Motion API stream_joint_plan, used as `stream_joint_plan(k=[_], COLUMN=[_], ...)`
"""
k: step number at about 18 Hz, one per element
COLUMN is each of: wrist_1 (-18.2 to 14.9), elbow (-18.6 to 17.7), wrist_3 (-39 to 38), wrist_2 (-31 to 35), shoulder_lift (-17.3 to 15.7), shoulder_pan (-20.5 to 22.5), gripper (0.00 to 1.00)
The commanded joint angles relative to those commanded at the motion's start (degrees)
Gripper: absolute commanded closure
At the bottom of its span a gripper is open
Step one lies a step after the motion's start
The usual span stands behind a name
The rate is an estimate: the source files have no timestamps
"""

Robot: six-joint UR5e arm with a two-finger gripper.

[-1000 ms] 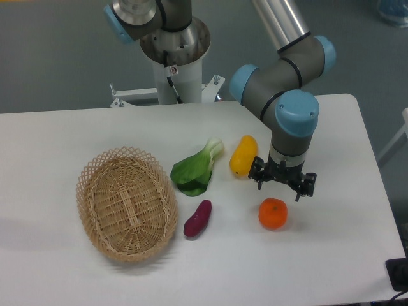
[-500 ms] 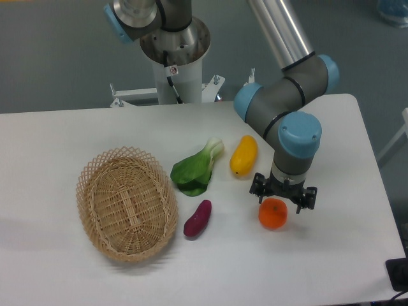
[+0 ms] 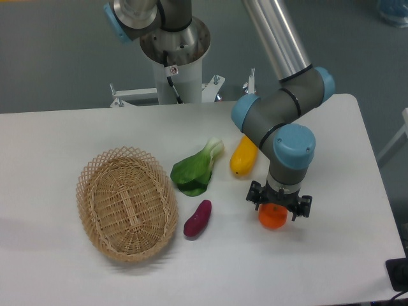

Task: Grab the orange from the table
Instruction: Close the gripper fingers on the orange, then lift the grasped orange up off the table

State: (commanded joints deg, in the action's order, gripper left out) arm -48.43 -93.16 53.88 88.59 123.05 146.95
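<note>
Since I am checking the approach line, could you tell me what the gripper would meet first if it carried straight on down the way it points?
The gripper points down with its fingers straddling the orange, so it would likely meet the orange first, then the table. Exact height is unclear.

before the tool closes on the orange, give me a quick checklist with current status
1. Tool centred over the orange: ok, it sits directly above, fingers either side.
2. Fingers low enough to grip the orange's middle: cannot tell from this angle.
3. Tool open: ok, fingers spread wider than the fruit.
4. Orange resting on the table: ok.
5. Neighbours clear: ok, the yellow squash and purple sweet potato lie apart from the tool.
</note>
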Motion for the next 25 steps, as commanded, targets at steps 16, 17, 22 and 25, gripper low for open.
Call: stream_joint_plan(k=[16,17,22,25], wrist_1=[-1.9,-4.7,-11.7,-11.8], elbow=[0.4,1.0,6.1,7.8], wrist_3=[0.4,0.4,4.7,5.8], wrist_2=[0.6,0.5,-0.1,0.3], shoulder_lift=[-4.6,-5.6,-6.4,-6.6], shoulder_pan=[0.5,0.6,2.4,3.3], gripper=[0.27,0.27,0.27,0.27])
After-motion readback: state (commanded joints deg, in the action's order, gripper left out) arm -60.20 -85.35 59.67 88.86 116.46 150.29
